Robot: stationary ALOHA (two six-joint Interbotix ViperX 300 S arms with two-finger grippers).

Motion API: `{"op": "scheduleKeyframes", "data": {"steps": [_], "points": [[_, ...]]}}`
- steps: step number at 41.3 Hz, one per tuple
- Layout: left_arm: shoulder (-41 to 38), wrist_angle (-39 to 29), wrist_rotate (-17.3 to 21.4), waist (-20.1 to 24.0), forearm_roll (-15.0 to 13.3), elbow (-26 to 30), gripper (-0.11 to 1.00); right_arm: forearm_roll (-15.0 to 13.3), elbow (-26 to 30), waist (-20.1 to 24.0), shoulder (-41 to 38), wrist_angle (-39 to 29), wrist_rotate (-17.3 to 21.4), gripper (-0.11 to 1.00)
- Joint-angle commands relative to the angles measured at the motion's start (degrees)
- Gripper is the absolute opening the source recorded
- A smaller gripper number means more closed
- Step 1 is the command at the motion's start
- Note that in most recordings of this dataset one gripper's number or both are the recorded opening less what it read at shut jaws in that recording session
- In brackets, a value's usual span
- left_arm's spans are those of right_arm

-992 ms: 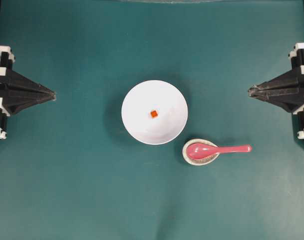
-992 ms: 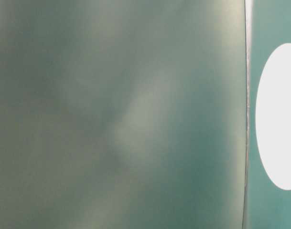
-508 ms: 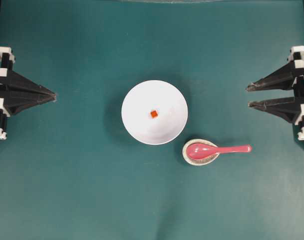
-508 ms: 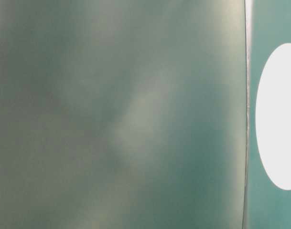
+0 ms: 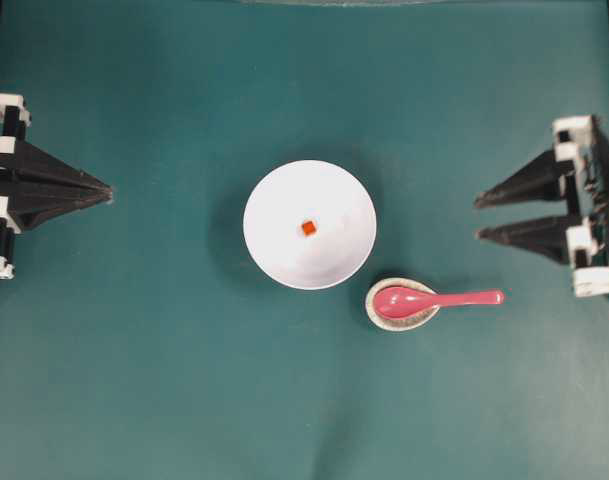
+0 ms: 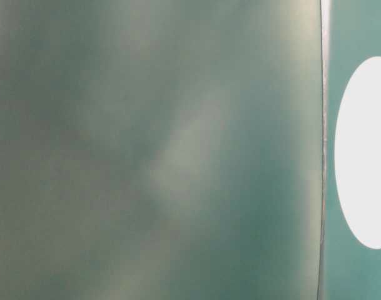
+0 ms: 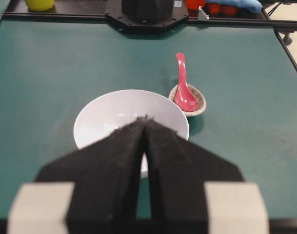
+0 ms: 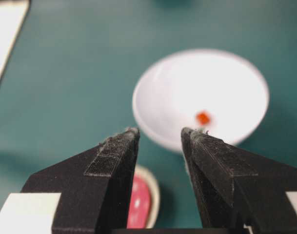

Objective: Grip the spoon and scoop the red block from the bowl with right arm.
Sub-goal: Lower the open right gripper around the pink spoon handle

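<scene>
Block (image 5: 308, 228) in bowl (image 5: 274, 255); spoon (image 5: 436, 298) on dish (image 5: 372, 311) beside.

Table-level view (image 6: 159, 156) mostly blurred

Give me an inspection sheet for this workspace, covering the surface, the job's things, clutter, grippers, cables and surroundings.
Surface: teal table.
Job's things: red block in the white bowl; pink spoon lies with its scoop in the small speckled dish, handle toward the right arm, beside the bowl.
Clutter: nothing seen on the table.
Grippers: left gripper jaws shut, empty; right gripper jaws open, empty.
Cables: black cable past the far right corner in left wrist view.
Surroundings: left wrist view shows yellow, red and blue items past the far edge; table-level view mostly blurred.
</scene>
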State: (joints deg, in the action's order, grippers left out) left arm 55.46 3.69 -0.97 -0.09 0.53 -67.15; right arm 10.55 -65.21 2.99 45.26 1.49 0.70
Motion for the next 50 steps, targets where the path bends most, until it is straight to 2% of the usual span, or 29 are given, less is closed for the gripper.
{"op": "scheduleKeyframes", "data": {"steps": [1,8,18,27,50], "points": [[-0.4,0.2,0.0,0.0,0.2,1.5,0.0,0.3,-0.1,1.3,-2.4,1.7,0.1,0.47],[-0.4,0.2,0.0,0.0,0.2,1.6,0.0,1.1,-2.2,3.4,-6.1,7.9,0.1,0.47],[-0.4,0.2,0.0,0.0,0.2,1.5,0.0,4.9,-6.9,6.6,-9.3,17.7,0.1,0.46],[-0.4,-1.2,0.0,0.0,0.2,1.6,0.0,7.1,-9.8,11.0,-12.8,25.7,0.1,0.46],[-0.3,-2.6,0.0,0.0,0.2,1.5,0.0,10.5,-11.7,19.0,-30.6,41.3,0.1,0.46]]}}
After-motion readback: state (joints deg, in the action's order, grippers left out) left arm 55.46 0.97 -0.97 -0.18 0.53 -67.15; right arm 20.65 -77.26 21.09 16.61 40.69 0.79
